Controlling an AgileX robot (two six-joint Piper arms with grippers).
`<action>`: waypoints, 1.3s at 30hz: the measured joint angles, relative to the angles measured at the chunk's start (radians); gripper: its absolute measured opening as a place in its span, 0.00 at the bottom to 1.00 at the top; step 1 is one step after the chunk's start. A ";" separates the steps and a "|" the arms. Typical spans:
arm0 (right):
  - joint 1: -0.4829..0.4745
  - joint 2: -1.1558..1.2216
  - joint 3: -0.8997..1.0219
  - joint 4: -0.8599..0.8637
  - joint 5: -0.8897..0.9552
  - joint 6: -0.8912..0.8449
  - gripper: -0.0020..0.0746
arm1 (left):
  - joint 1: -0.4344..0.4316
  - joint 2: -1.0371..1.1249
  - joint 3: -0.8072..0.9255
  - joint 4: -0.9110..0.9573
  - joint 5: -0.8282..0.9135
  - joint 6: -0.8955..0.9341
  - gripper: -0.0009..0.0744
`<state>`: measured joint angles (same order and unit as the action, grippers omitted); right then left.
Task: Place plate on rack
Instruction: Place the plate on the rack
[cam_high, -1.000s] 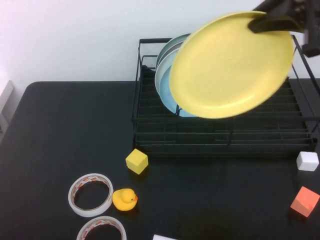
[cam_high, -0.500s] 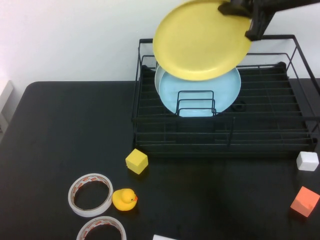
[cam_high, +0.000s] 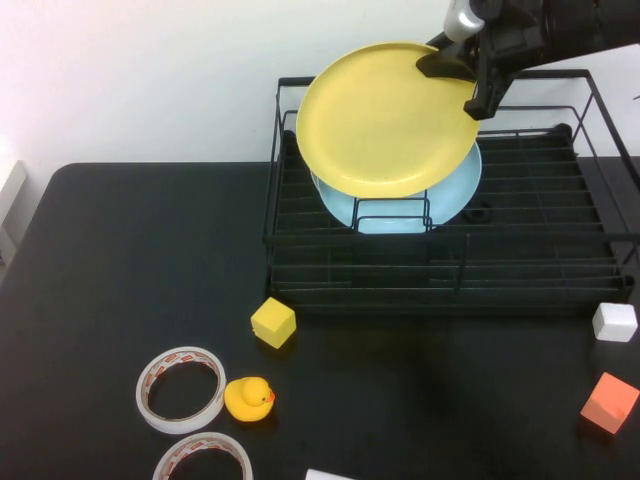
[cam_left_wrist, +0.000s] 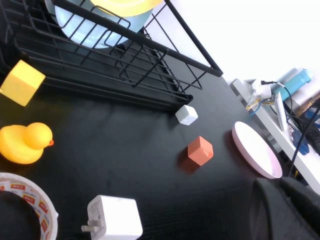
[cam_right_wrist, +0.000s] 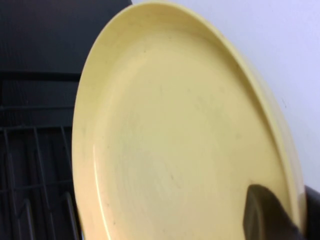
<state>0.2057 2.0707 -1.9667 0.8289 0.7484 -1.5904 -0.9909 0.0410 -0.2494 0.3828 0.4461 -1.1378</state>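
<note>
The right claw (cam_high: 468, 72) grips the yellow plate (cam_high: 388, 120) by its upper rim, holding it nearly upright above the back of the black rack (cam_high: 450, 270), just in front of the blue plate (cam_high: 455, 190) that stands in the dividers. The plate is not yet in a slot (lowering and letting go remain), so the task looks well along but unfinished. The left claw is out of view, clenched and empty, somewhere over the bench (cam_high: 130, 250).
</note>
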 joint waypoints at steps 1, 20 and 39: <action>0.000 0.000 0.000 0.000 0.000 0.000 0.14 | 0.000 0.000 0.000 0.004 0.000 0.000 0.01; 0.001 0.016 0.000 -0.056 0.031 -0.018 0.14 | 0.000 0.000 0.000 0.017 0.000 -0.021 0.01; 0.001 0.018 0.000 -0.103 0.030 0.047 0.37 | 0.000 0.000 0.000 0.019 0.000 -0.045 0.01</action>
<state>0.2072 2.0890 -1.9667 0.7255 0.7789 -1.5429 -0.9909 0.0410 -0.2494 0.4020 0.4461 -1.1824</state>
